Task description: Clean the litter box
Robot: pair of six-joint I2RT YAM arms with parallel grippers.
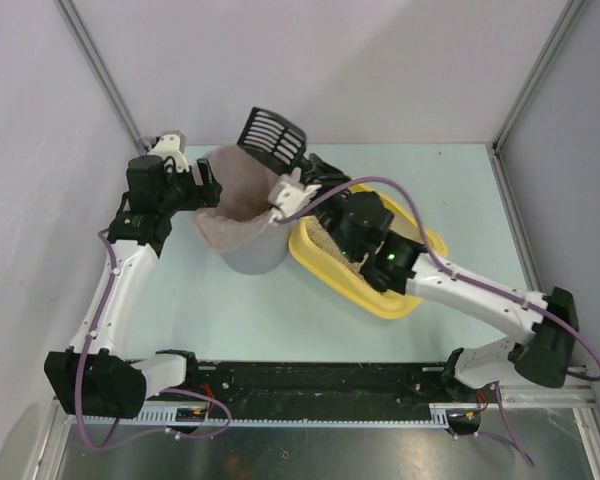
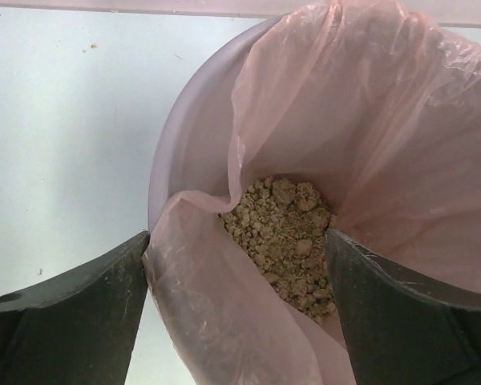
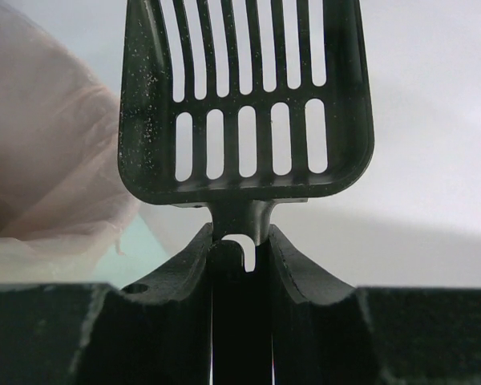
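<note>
The litter box (image 1: pixel 385 308) sits flat on the table (image 1: pixel 230 310) to the right of centre, its left end just beside the grey bin (image 1: pixel 248 258), with the right arm (image 1: pixel 480 290) passing above most of it. As far as that arm lets us judge, its long axis runs on a diagonal from far-left to near-right, open side up; we cannot tell which end carries the slotted rim. The right gripper (image 3: pixel 240 245) is clamped on the handle of the black scoop (image 1: pixel 273 137), which is raised above the far rim of the bin with its blade tipped up and nothing in it but dust specks. The left gripper (image 2: pixel 234 245) stands wide at the bin's left rim, its fingers either side of a fold of the pink liner (image 2: pixel 369 120) without pinching it. That fold is our main worry: with nothing gripping it, the liner may sag inward over the clumps (image 2: pixel 284 233) at the bottom, and a later load could land on the plastic or slide out onto the table. The scoop hangs close to the rim too, so we think a careless swing back toward the tray could catch the liner or nudge the bin. The right arm passes high over the tray but could shove it askew if lowered.
</note>
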